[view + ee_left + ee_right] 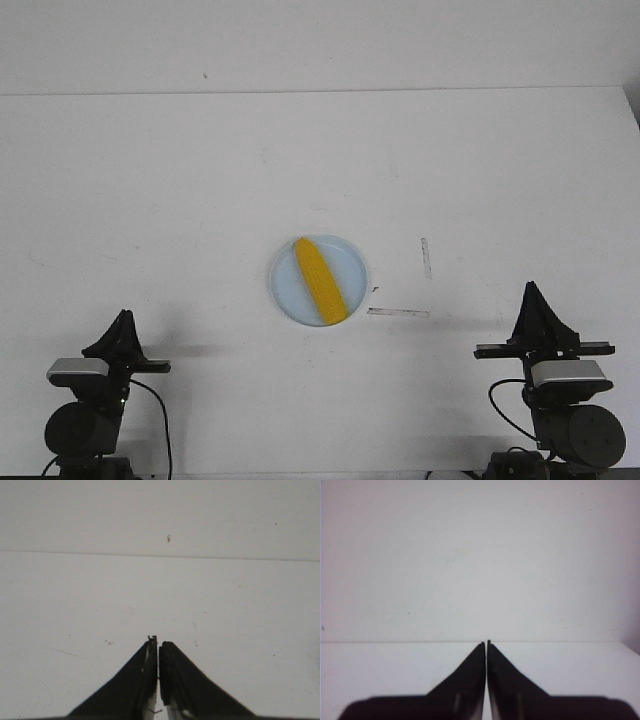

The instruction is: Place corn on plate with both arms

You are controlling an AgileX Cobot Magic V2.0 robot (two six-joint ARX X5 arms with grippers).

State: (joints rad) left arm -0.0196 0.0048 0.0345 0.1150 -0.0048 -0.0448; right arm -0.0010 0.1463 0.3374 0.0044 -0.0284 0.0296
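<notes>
Corn: the yellow corn (321,281) lies on the plate, running diagonally from the far-left part of the plate to the near-right part, with its narrower end toward the far left.
Plate: the pale blue plate (286,296) sits flat on the white table (200,200), roughly midway between the 2 arms and farther out from them.
Left gripper: the left gripper (124,318) sits at the near left edge of the table, well apart from the plate; in the left wrist view (158,645) its 2 black fingers (137,680) meet with only a hairline seam between them, closed on nothing.
Right gripper: the right gripper (530,290) stands at the near right edge, pointing up and away, well apart from the plate; in the right wrist view (486,644) its fingers (507,685) press together at the tips, closed and holding nothing.
Tape marks: 2 thin pale strips (398,312) lie on the table just right of the plate, 1 running sideways and 1 running away from the robot.
Wall: a plain white wall (320,40) rises behind the table's far edge.
</notes>
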